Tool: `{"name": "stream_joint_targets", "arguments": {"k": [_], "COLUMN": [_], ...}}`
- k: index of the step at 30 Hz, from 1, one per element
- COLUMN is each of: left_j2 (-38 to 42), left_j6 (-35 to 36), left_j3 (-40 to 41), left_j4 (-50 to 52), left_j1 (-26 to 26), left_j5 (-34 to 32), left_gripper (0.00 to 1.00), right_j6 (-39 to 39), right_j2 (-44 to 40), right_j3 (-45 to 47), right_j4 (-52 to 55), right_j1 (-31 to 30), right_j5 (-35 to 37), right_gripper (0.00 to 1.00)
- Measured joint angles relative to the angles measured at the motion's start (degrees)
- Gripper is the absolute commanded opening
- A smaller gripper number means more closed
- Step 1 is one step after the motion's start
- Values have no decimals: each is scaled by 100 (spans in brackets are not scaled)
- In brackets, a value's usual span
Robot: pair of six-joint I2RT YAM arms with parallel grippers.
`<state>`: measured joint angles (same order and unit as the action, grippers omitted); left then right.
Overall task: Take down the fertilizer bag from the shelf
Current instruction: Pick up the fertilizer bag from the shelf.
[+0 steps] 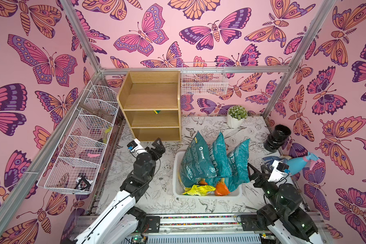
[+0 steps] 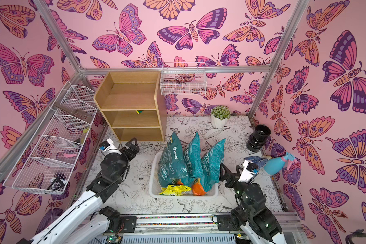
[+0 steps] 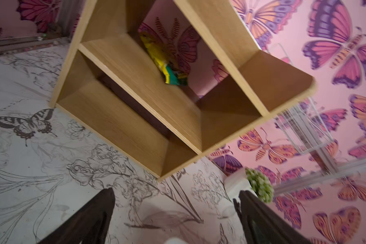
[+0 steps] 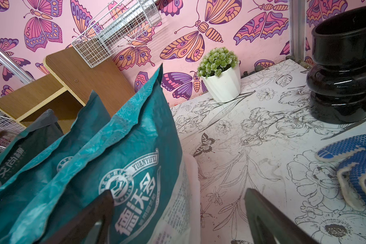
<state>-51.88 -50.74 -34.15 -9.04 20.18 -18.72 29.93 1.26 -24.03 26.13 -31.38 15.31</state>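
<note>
Left fingers [image 1: 157,143]: in both top views spread wide and empty, well above the worktop [image 1: 156,190] toward its left edge, just before the shelf [image 1: 150,99].
Right fingers [image 1: 251,172]: wide apart too, holding nothing, toward the right edge beside the basket [image 1: 175,179] of teal bags [image 1: 199,160].
Bag [image 1: 156,111]: only a yellow-green corner shows under the top board, on the middle tier; the shelf stands at the worktop's far edge.
Left wrist view: fingers [image 3: 97,213] frame bare worktop; the bag [image 3: 167,63] stands far back on the middle tier, and wallpaper shows behind it, so that tier looks open at the back.
Right wrist view: fingers [image 4: 262,213] apart, nothing between them, a teal bag just beside one.
Approach: bring the left fingers to the middle tier, enter level between the boards, reach deep.
Grip: pinch the bag's near edge gently; a shove could push it out behind. Draw straight out, then lower.
</note>
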Motion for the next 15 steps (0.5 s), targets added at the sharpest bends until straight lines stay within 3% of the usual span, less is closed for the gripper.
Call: {"name": "stream_joint_targets", "arguments": {"k": [2,4,8,15], "left_j2": [-708,-1340,-2573,-4054], "left_j6": [-103,-184,-494,-1119], "left_j3": [-343,-793,-1869,-2966], "left_j4": [-98,-162,-439,-774], "left_j1": [-365,-564,-887,-1259], "left_j5": [487,929,1812,2636], "left_gripper": [70,67,68,78], "right_j6": [0,0,-17,-20], "right_j2": [0,0,0,0], "right_j3": [0,0,13,101], "right_j4": [-2,-2,-17,-92], "right_j1": [0,0,0,0], "right_j5": [0,0,0,-2], "right_gripper": [99,99,99,99]}}
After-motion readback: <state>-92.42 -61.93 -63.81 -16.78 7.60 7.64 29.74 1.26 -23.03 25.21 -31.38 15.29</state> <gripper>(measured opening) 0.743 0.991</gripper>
